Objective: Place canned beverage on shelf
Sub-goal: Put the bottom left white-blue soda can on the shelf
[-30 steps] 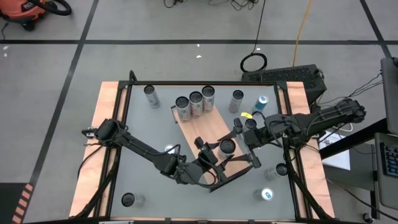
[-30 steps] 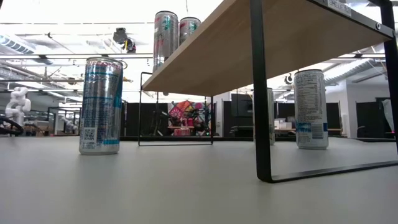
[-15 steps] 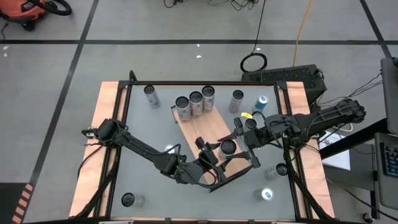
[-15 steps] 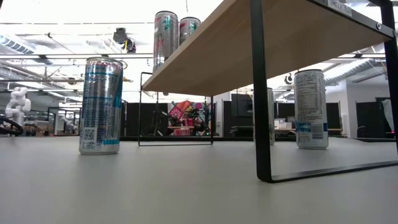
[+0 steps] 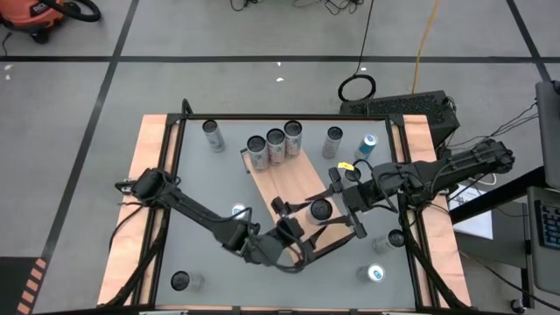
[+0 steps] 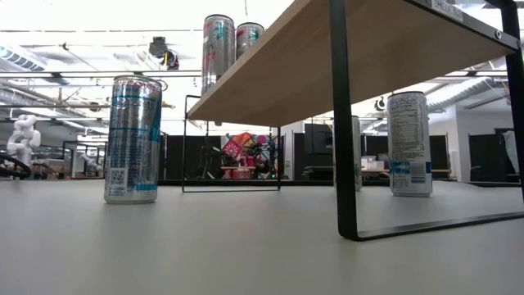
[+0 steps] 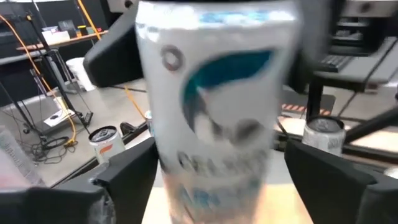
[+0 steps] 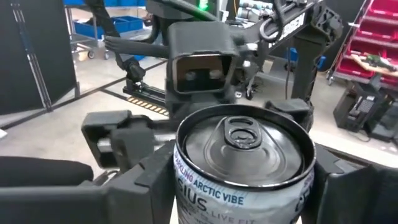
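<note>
A silver canned beverage [image 5: 320, 208] with teal print stands upright over the near part of the shelf [image 5: 293, 179], a light wood board on a black frame. My right gripper [image 8: 239, 186] reaches in from the table's right and is shut on it. My left gripper [image 7: 217, 186] comes from the near left and is open, one finger on either side of the can [image 7: 214, 112] with a small gap. Three more cans [image 5: 275, 145] stand at the shelf's far end. Whether the held can's base rests on the board, I cannot tell. My right gripper pinches the can's side wall [image 8: 186, 190], just below its top rim, between its two fingers [image 8: 155, 180]. They come in level from the table's right side. The can stays upright, its pull-tab top [image 8: 239, 134] facing up.
Loose cans stand on the grey tabletop: at the far side [image 5: 213, 136], [image 5: 333, 140], [image 5: 367, 144], at the near left [image 5: 180, 281] and near right [image 5: 376, 274], [image 5: 395, 238]. In the low view the shelf's black legs [image 6: 342, 123] stand between two of those cans [image 6: 133, 139], [image 6: 408, 143].
My right gripper has shut on the can. My left gripper has opened, let go of it and drawn back slightly toward the table's near left. The can has stayed upright in the same place.
</note>
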Robot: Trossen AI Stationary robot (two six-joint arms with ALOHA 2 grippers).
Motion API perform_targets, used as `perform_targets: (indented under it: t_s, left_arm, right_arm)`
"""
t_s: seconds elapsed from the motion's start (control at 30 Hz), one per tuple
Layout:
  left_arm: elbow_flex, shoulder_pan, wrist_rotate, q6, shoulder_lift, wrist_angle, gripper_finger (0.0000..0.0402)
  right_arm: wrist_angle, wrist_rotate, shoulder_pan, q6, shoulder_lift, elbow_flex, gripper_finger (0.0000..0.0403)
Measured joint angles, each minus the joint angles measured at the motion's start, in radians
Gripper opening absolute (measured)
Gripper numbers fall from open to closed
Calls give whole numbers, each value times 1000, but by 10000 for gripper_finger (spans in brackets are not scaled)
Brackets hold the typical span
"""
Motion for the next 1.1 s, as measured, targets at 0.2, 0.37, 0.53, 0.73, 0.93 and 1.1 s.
perform_targets:
  t_s: [0.2,0.37,0.53,0.73,0.93,1.1]
  left_arm:
    - [1,-56,-90,22,-75,-122,355]
    - [1,-105,-101,-34,-130,-285,356]
    - [1,-178,-122,-299,-204,-599,356]
    - [0,-222,-146,-572,-276,-968,356]
    - [-11,-226,-135,-743,-290,-1145,356]
    - [-109,-189,-106,-767,-288,-1072,356]
  right_arm:
    - [14,-1,-37,-44,3,0,196]
    - [50,-73,-90,-58,42,-1,194]
    - [133,-161,-142,-50,99,-1,197]
    - [223,-162,-193,-57,153,-1,200]
    - [315,-213,-236,-31,209,-1,200]
    - [354,-212,-242,-12,256,-1,200]
